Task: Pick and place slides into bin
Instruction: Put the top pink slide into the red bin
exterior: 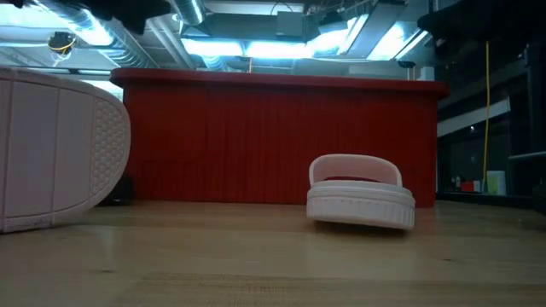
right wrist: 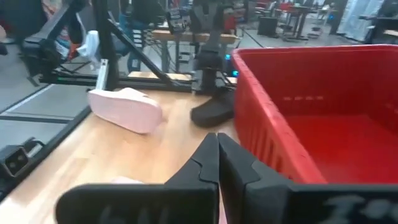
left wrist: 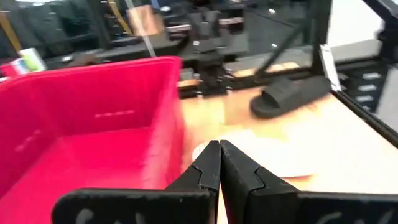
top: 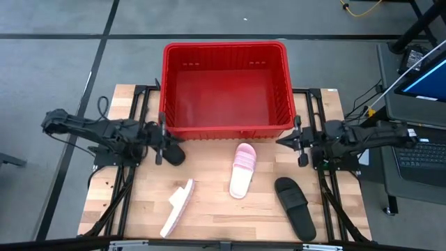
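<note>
The red bin (top: 226,87) stands at the table's far middle. A pink slide (top: 243,169) lies sole down in front of it, also in the low view (exterior: 360,194). A second pink slide (top: 178,207) lies on its side at the near left, its sole facing the low camera (exterior: 60,153). One black slide (top: 295,206) lies at the near right. Another black slide (top: 173,153) lies by the bin's near left corner. My left gripper (left wrist: 219,149) hovers shut above that black slide. My right gripper (right wrist: 217,142) hovers shut beside the bin's near right corner (top: 282,141).
Black frame rails (top: 136,132) run along both sides of the wooden table. A desk with a laptop (top: 421,157) stands to the right, off the table. Bare wood shows between the slides (top: 209,174).
</note>
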